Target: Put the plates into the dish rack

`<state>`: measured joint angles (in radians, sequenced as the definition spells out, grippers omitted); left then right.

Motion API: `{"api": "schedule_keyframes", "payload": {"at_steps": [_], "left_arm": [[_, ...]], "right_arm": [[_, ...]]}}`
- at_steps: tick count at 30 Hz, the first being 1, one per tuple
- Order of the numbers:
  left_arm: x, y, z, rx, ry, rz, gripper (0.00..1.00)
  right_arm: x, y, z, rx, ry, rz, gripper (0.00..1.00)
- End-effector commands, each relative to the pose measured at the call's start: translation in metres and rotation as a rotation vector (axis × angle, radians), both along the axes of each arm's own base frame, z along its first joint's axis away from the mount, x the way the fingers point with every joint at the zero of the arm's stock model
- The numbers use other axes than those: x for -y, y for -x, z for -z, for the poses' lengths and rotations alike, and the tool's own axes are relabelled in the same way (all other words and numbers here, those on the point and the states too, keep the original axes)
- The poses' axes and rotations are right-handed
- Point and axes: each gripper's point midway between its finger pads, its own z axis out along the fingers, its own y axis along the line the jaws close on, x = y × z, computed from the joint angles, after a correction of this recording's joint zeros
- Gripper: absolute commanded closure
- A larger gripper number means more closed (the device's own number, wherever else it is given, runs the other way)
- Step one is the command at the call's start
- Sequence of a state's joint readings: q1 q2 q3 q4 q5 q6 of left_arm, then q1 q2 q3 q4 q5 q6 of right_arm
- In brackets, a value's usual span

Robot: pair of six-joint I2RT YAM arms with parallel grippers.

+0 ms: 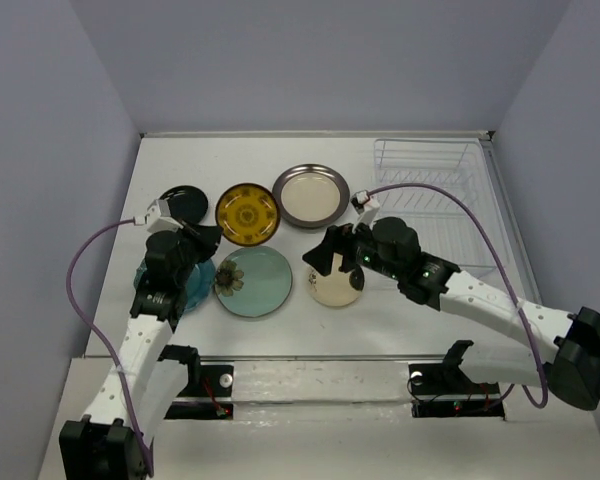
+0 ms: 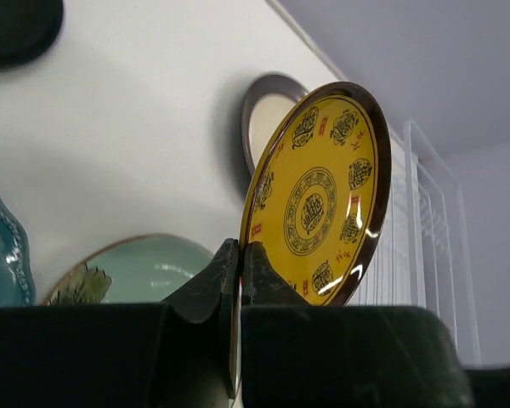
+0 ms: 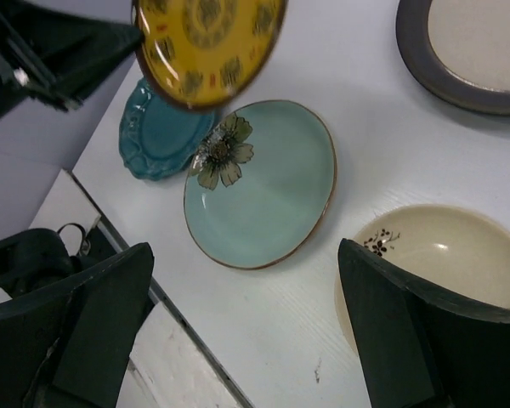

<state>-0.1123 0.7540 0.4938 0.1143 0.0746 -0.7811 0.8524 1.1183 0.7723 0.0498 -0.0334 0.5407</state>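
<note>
My left gripper (image 1: 202, 238) (image 2: 240, 252) is shut on the rim of the small amber patterned plate (image 1: 248, 213) (image 2: 319, 195) (image 3: 208, 47), which it holds tilted up off the table. My right gripper (image 1: 325, 262) (image 3: 245, 255) hangs open and empty over the tan plate with the dark spot (image 1: 337, 287) (image 3: 442, 255). Flat on the table lie the pale teal flowered plate (image 1: 253, 282) (image 3: 263, 183), the dark teal scalloped plate (image 1: 193, 283) (image 3: 161, 136), the black plate (image 1: 183, 203) and the silver-rimmed cream plate (image 1: 311, 195) (image 3: 476, 51). The wire dish rack (image 1: 430, 200) (image 2: 425, 238) stands at the back right.
Grey walls close in the table (image 1: 400, 320) at the back and on both sides. Each arm's purple cable (image 1: 80, 270) loops above the surface. The table's near edge (image 3: 144, 280) runs well to the robot's side of the right gripper's fingers.
</note>
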Motion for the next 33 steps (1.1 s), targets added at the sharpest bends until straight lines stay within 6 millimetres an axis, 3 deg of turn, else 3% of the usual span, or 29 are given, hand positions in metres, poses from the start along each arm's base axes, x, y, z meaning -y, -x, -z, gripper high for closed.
{"api": "schedule_keyframes", "payload": {"at_steps": [1,3,8,13,14,15,17,18,20,21,22,23,25,27,29,30,31,33], "left_arm": [[0.037,0.033,0.005,0.046,-0.008,0.258,0.94],[0.043,0.042,-0.003,0.089,-0.009,0.301,0.94],[0.059,0.057,-0.021,0.173,-0.03,0.436,0.94],[0.079,0.069,-0.035,0.243,0.003,0.574,0.94],[0.08,0.07,-0.036,0.244,0.004,0.586,0.94],[0.081,0.07,-0.039,0.252,-0.005,0.594,0.94],[0.081,0.069,-0.04,0.239,-0.019,0.599,0.92],[0.08,0.068,-0.042,0.237,-0.027,0.599,0.86],[0.079,0.066,-0.042,0.229,-0.057,0.601,0.68],[0.079,0.065,-0.05,0.251,-0.088,0.611,0.64],[0.079,0.065,-0.052,0.256,-0.103,0.615,0.58],[0.079,0.064,-0.059,0.272,-0.121,0.619,0.42],[0.076,0.062,-0.056,0.259,-0.171,0.61,0.2],[0.072,0.059,-0.055,0.247,-0.201,0.589,0.09],[0.066,0.057,-0.052,0.232,-0.236,0.554,0.01],[0.062,0.055,-0.047,0.204,-0.248,0.526,0.01],[0.06,0.057,-0.045,0.193,-0.254,0.518,0.01],[0.059,0.058,-0.043,0.187,-0.26,0.509,0.01]], "right_arm": [[-0.018,-0.019,-0.026,0.066,-0.001,0.005,0.05],[-0.024,-0.025,-0.027,0.06,0.002,0.005,0.05],[-0.045,-0.035,0.005,-0.022,0.054,-0.018,0.05],[-0.062,-0.033,0.011,-0.056,0.034,-0.078,0.09],[-0.063,-0.03,0.011,-0.057,0.024,-0.088,0.14],[-0.064,-0.03,-0.002,-0.026,-0.017,-0.095,0.28],[-0.062,-0.029,-0.013,0.008,-0.059,-0.089,0.45],[-0.059,-0.03,-0.022,0.03,-0.077,-0.074,0.68],[-0.055,-0.032,-0.029,0.049,-0.091,-0.049,0.86],[-0.047,-0.037,-0.035,0.067,-0.101,-0.016,0.93],[-0.045,-0.038,-0.038,0.076,-0.107,-0.004,0.93],[-0.038,-0.043,-0.038,0.087,-0.109,0.03,0.93],[-0.026,-0.045,-0.048,0.115,-0.117,0.058,0.93],[-0.005,-0.058,-0.053,0.135,-0.1,0.146,0.93],[0.037,-0.079,-0.063,0.149,-0.071,0.27,0.93],[0.055,-0.086,-0.067,0.155,-0.059,0.328,0.93],[0.085,-0.102,-0.079,0.182,-0.043,0.422,0.93],[0.136,-0.113,-0.086,0.214,0.057,0.602,0.93]]}}
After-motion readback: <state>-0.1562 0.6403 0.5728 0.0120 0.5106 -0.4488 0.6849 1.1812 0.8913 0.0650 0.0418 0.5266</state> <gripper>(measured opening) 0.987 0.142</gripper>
